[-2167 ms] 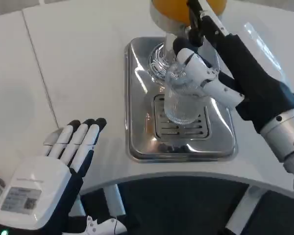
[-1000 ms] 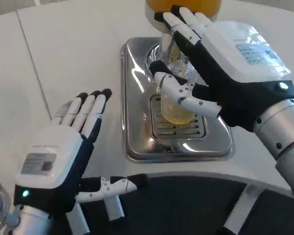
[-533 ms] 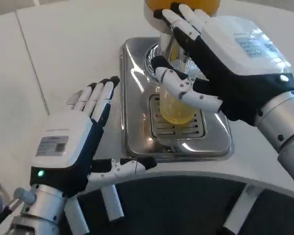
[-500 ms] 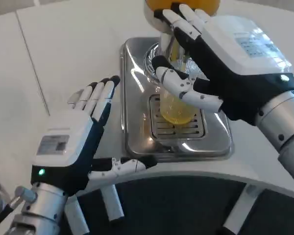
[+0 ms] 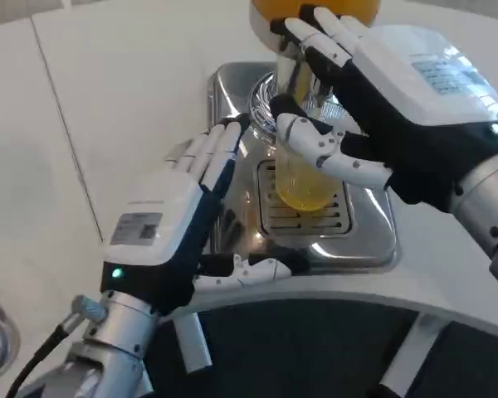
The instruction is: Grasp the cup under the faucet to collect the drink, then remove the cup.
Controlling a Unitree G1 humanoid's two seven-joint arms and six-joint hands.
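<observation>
cup: the clear ribbed cup [image 5: 303,178] sits on the slotted drain grate [image 5: 305,207] of the steel drip tray [image 5: 232,99], right below the dispenser. It's got orange drink in it, up to somewhere around the middle from what I can see.

faucet: honestly can't make out the spout itself, the right hand covers it. The orange tank [image 5: 315,10] is just above at the top edge.

right hand: the right hand [image 5: 382,99] has its fingers stretched up against the dispenser column and its thumb across the cup's upper part. Can't tell if it's actually clamping the cup or just touching it.

left hand: the left hand [image 5: 183,220] is flat and spread, holding nothing, fingertips over the tray's left rim and just beside the cup, thumb sticking out along the tray's front edge.

step in hand: my read is the fill is about done and the cup needs a proper hold before it comes out.

how to do it well: wrap the cup around its middle, not the rim, squeeze gently since thin plastic looks like it'd buckle, and keep it dead upright.

watch out: pull it toward the front of the tray low and slow, and don't tilt it or the drink slops. Make sure the flow has stopped first.
</observation>
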